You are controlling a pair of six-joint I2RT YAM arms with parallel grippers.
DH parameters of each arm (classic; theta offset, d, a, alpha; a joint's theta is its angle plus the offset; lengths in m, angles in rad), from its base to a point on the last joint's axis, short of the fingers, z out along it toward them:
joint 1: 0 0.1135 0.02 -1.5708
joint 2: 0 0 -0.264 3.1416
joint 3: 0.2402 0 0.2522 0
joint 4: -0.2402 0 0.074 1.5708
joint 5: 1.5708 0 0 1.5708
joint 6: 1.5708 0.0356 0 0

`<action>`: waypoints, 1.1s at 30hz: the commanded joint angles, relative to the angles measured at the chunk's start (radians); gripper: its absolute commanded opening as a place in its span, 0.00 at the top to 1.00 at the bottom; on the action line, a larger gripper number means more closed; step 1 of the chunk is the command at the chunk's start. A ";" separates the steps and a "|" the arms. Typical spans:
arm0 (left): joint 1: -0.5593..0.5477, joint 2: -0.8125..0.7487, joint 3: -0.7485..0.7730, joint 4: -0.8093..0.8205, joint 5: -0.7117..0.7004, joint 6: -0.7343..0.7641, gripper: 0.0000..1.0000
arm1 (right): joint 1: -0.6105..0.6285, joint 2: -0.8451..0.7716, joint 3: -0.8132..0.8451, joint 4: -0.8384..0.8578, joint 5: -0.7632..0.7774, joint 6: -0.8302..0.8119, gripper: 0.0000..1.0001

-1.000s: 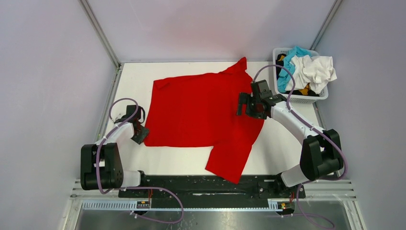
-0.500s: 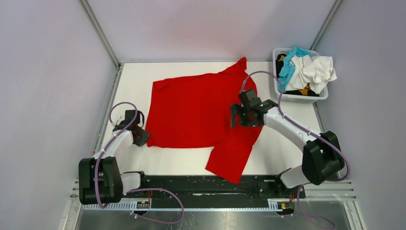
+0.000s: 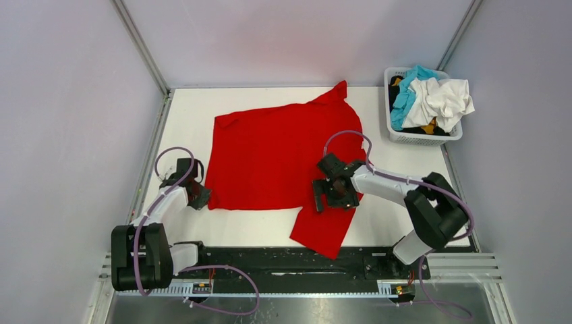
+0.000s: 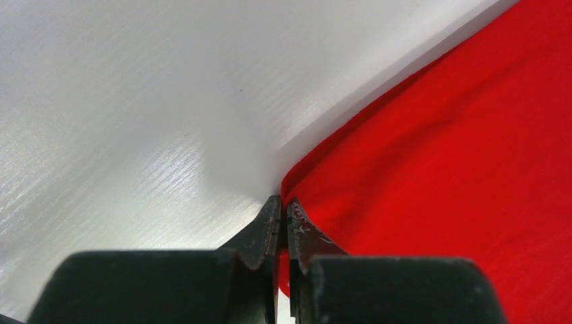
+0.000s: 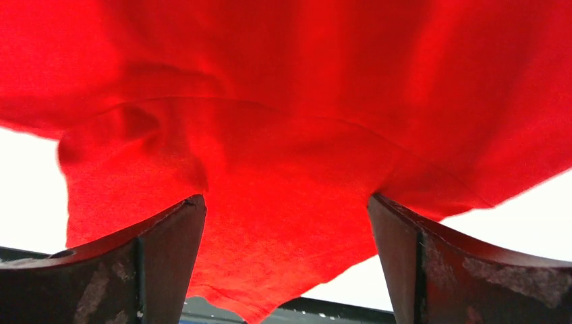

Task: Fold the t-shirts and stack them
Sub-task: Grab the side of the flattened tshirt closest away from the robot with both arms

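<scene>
A red t-shirt (image 3: 270,155) lies spread flat on the white table, with one sleeve (image 3: 327,226) pointing at the near edge. My left gripper (image 3: 200,197) is shut on the shirt's near left corner; in the left wrist view (image 4: 283,202) a sliver of red cloth (image 4: 438,169) sits between the closed jaws. My right gripper (image 3: 324,196) is open and hovers low over the shirt where the near sleeve joins the body. In the right wrist view (image 5: 287,202) the jaws stand wide apart with red cloth (image 5: 283,135) beneath them.
A white laundry basket (image 3: 418,140) at the far right corner holds a white shirt (image 3: 442,98), a blue one (image 3: 408,94) and darker garments. Grey walls enclose the table on three sides. The black arm rail (image 3: 270,260) runs along the near edge.
My right gripper has swept from the shirt's right edge toward me and left, onto the near sleeve. My left gripper has closed on the corner and shifted slightly nearer.
</scene>
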State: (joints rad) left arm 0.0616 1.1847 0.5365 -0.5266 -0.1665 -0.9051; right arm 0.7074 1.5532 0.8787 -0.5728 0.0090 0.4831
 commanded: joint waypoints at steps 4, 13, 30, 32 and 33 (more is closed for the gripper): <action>0.001 -0.026 -0.039 0.043 0.048 0.004 1.00 | -0.142 0.063 -0.027 0.039 -0.031 0.030 0.01; -0.009 -0.040 -0.047 0.046 0.070 0.000 1.00 | -0.223 0.004 -0.002 0.019 -0.079 -0.085 0.01; -0.011 -0.104 -0.059 -0.003 0.075 0.008 1.00 | 0.202 -0.346 -0.220 -0.253 -0.093 0.082 0.12; -0.011 -0.112 -0.062 -0.003 0.076 0.006 1.00 | 0.233 -0.324 -0.248 -0.208 -0.112 0.106 0.17; -0.011 -0.115 -0.064 -0.004 0.075 0.005 1.00 | 0.240 -0.307 -0.255 -0.181 -0.115 0.115 0.19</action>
State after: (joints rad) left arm 0.0532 1.0966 0.4839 -0.5255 -0.1070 -0.9058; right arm 0.9054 1.2240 0.6525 -0.7887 -0.0479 0.5167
